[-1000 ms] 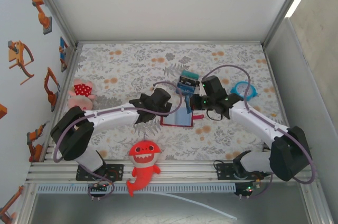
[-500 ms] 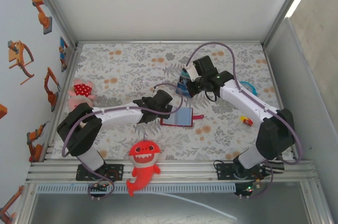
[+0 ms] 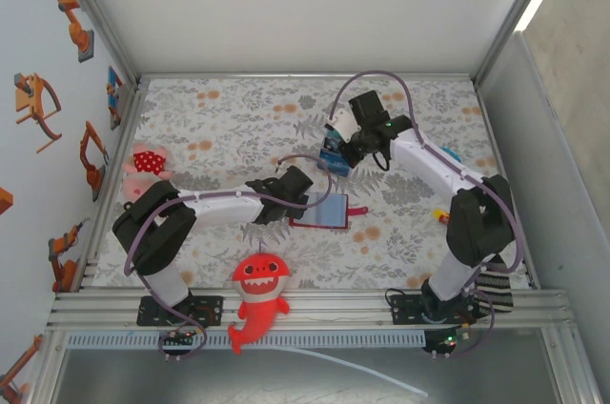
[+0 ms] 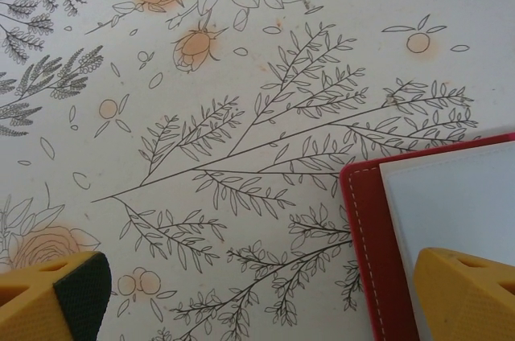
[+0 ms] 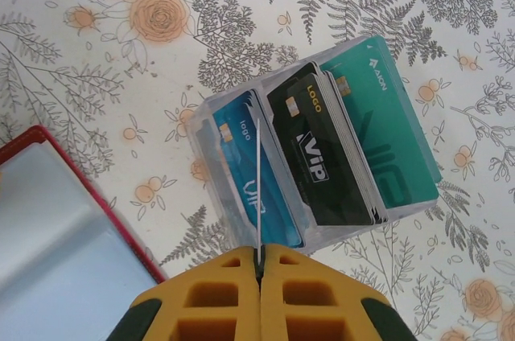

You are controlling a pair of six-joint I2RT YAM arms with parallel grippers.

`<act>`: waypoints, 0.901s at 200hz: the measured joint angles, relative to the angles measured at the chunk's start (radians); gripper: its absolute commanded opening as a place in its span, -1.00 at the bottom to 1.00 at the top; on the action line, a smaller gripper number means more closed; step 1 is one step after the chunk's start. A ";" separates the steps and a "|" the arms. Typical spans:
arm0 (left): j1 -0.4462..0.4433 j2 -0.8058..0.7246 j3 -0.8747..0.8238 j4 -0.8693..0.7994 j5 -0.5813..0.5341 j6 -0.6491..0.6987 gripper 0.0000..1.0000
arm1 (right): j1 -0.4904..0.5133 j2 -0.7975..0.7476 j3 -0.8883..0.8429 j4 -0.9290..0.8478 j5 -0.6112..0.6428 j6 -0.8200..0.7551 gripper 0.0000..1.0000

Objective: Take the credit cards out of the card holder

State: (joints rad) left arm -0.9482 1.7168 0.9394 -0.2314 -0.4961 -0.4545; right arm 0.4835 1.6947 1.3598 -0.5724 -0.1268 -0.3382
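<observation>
card holder (image 3: 322,212): lies open and flat near the middle of the desk, a little toward the near edge; red rim, pale blue-grey inner panel facing up
left pincer (image 4: 257,281): open, its yellow fingers set wide apart; one fingertip (image 4: 463,293) is over the card holder's inner panel, the other over bare desk beside the red edge; whether either touches cannot be told
right pincer (image 5: 260,264): closed on one card (image 5: 257,188), which is seen edge-on as a thin pale line, so its colour cannot be told
held card: lines up with the blue-card slot of the clear box (image 5: 208,120); whether its far end is inside the slot cannot be told
clear box: on the desk just past the card holder toward the far edge, apart from it; side by side in it are a blue card (image 5: 269,196), a black card (image 5: 322,164) and a teal card (image 5: 390,144)
toys: red shark (image 3: 257,282) at the near edge, pink plush (image 3: 145,168) by the left edge
</observation>
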 measured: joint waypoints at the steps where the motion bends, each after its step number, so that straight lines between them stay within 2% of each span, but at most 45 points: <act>1: 0.000 0.000 0.000 0.000 0.000 0.000 0.94 | -0.001 0.001 0.001 0.000 0.000 -0.001 -1.00; 180: 0.008 -0.023 0.000 -0.037 -0.043 -0.008 0.94 | -0.019 0.208 0.158 -0.074 -0.071 -0.161 -1.00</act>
State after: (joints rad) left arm -0.9398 1.6939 0.9394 -0.2687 -0.5388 -0.4629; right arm 0.4641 1.9026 1.5177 -0.6468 -0.1982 -0.4995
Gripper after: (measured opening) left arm 0.970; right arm 0.038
